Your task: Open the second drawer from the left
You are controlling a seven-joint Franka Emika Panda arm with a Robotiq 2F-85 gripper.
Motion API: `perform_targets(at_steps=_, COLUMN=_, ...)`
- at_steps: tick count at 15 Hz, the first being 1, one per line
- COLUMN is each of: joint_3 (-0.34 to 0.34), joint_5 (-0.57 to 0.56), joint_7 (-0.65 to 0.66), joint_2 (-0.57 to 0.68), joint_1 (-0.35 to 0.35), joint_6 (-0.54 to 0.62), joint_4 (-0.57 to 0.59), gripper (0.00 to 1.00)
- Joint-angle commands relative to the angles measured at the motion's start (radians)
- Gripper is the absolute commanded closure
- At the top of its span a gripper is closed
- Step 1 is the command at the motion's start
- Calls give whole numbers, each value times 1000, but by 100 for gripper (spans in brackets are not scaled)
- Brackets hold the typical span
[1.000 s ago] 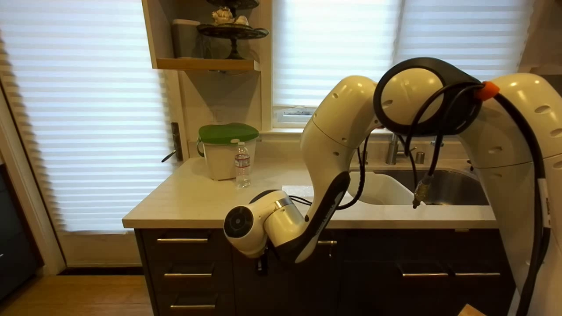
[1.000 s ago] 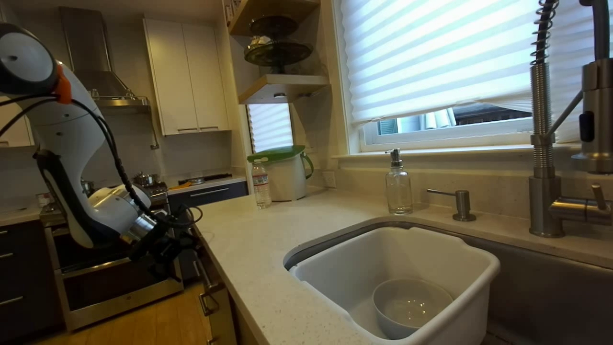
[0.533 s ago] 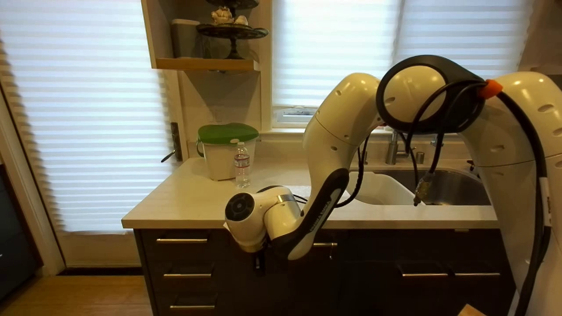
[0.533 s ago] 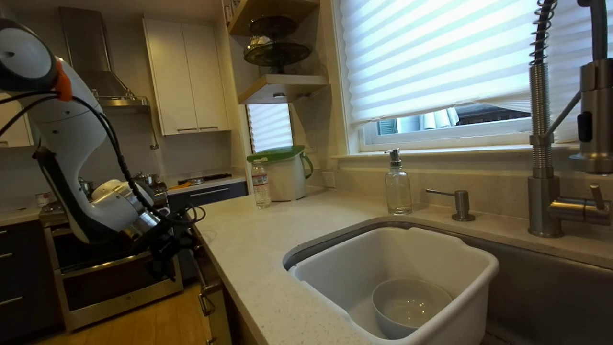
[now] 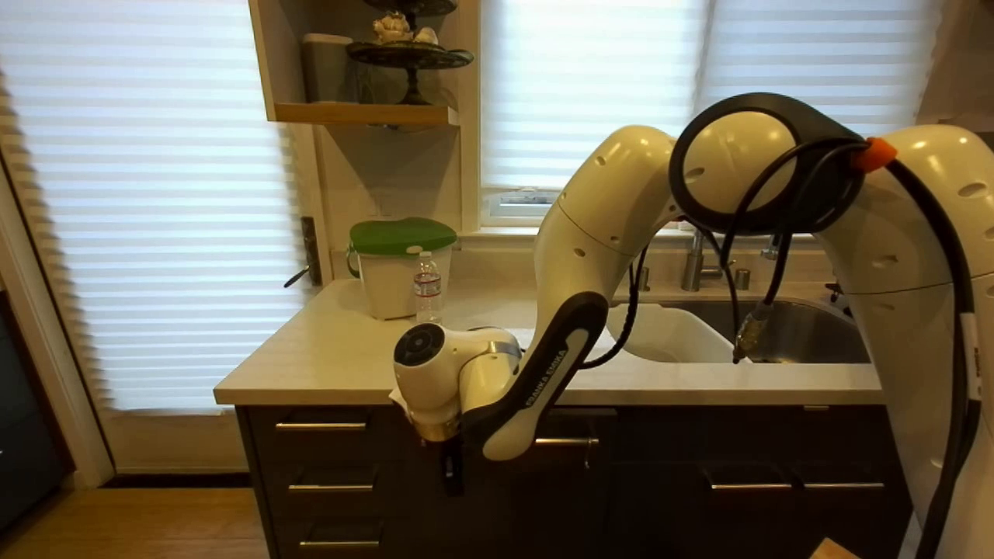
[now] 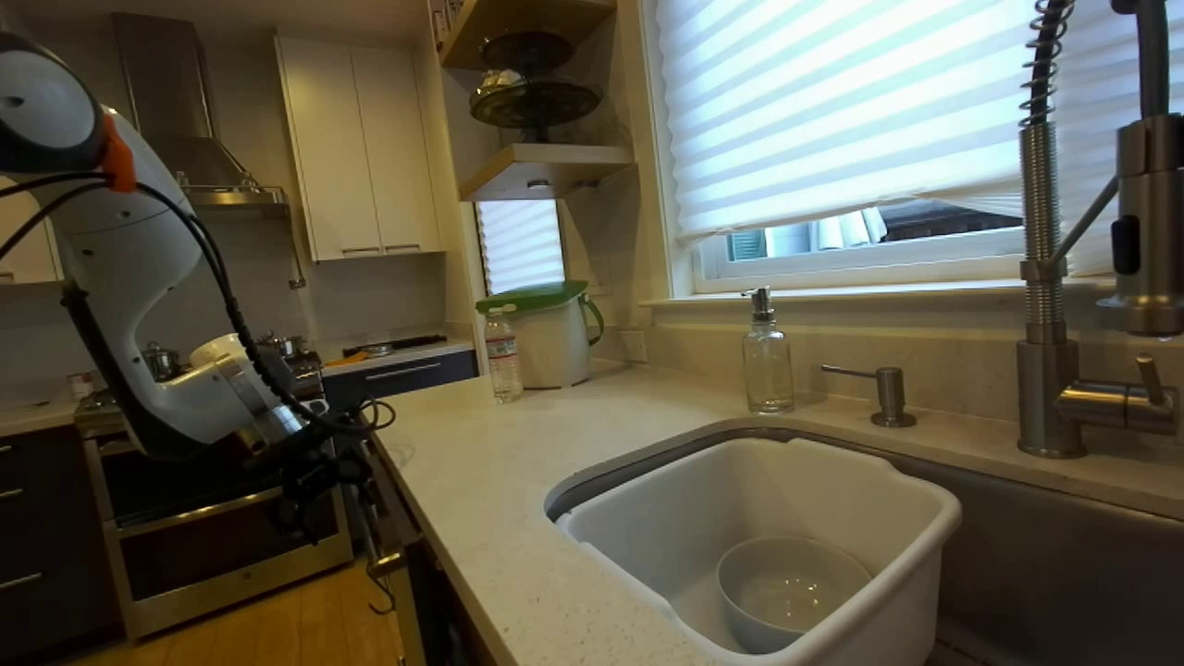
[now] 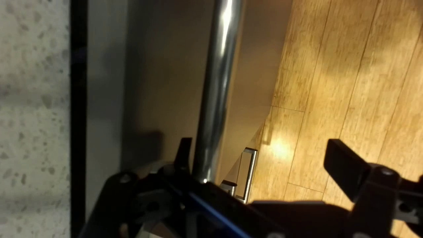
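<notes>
The second drawer from the left has a wide dark front (image 5: pixel 559 505) and a long silver bar handle (image 5: pixel 567 441). It stands slightly out from the cabinet. In the wrist view a dark gap separates the countertop from the drawer front (image 7: pixel 165 82). The bar handle (image 7: pixel 218 82) runs between the gripper's spread fingers (image 7: pixel 259 145). One finger is behind the bar, on the drawer side; the other is far off over the floor. The gripper (image 5: pixel 452 466) hangs low at the handle's left part in an exterior view. The handle's end (image 6: pixel 384 562) and gripper (image 6: pixel 310 490) also show in an exterior view. The drawer's inside is hidden.
Narrow stacked drawers (image 5: pixel 330 458) with short handles are at the left. The countertop (image 5: pixel 311 349) overhangs above. On it stand a green-lidded bin (image 5: pixel 400 272) and a water bottle (image 5: pixel 427 287). A white tub (image 6: pixel 768 499) with a bowl sits in the sink. A small hook (image 5: pixel 587 458) hangs at the handle's end.
The drawer front and its handle have come outward from the cabinet, and the gripper has moved outward with them. The wrist has tilted and the forearm has shifted slightly.
</notes>
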Motion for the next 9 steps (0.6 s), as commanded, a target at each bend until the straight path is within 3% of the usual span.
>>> perform_targets(at_steps=1, joint_3=56, joint_5=190, joint_7=-103, joint_2=15, joint_1=28, joint_6=-33, joint_4=-52, gripper=0)
perform_targets(at_steps=9, joint_3=99, joint_5=417, joint_7=-159, joint_2=21, joint_1=121, joint_6=-170, joint_4=-25, gripper=0)
